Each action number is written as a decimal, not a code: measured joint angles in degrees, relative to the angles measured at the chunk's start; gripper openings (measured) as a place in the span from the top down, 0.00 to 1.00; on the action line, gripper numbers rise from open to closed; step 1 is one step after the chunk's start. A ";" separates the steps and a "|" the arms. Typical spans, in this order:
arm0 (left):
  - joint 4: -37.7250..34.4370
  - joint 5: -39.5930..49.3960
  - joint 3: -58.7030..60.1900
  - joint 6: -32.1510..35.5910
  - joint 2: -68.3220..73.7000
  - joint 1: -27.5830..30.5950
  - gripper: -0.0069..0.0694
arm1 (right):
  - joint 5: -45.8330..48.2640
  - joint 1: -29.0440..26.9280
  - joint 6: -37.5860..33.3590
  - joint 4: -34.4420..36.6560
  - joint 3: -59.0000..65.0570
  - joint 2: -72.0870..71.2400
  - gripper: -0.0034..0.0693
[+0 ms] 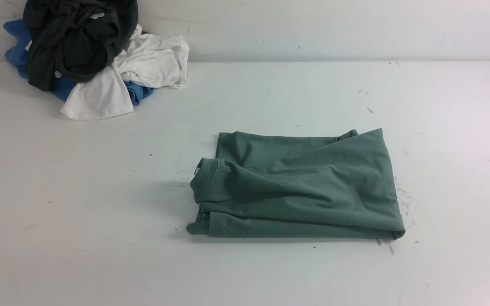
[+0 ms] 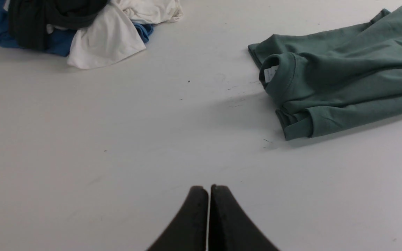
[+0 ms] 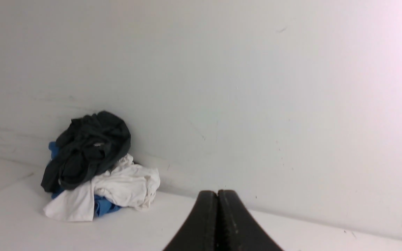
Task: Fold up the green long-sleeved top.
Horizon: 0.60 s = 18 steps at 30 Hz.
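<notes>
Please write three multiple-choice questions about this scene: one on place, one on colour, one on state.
1. Where is the garment pile?
A) far left
B) near right
C) centre

2. What colour is the top lying alone?
A) red
B) green
C) yellow

3. How are the left gripper's jaws?
A) wide open
B) gripping a sleeve
C) shut, empty

1 A: the garment pile lies by the wall, on the left.
2 B: the green top shows plain green fabric.
3 C: the left gripper shows its tips together, nothing between.

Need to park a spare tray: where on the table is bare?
Bare: left of the green top, below the clothes pile; also right of the top. Crowded: the far-left corner, under that pile.
</notes>
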 joint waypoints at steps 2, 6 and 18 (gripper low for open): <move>1.00 -0.68 0.08 0.00 -0.06 0.00 0.92 | -0.77 0.00 0.00 0.00 0.14 -0.85 0.97; 1.08 -1.55 0.08 -0.18 -0.13 0.00 0.92 | -0.94 0.00 0.00 0.12 0.22 -0.92 0.97; 1.08 -1.91 0.08 -0.36 -0.13 0.00 0.92 | 1.67 0.00 0.00 0.25 0.33 -0.92 0.97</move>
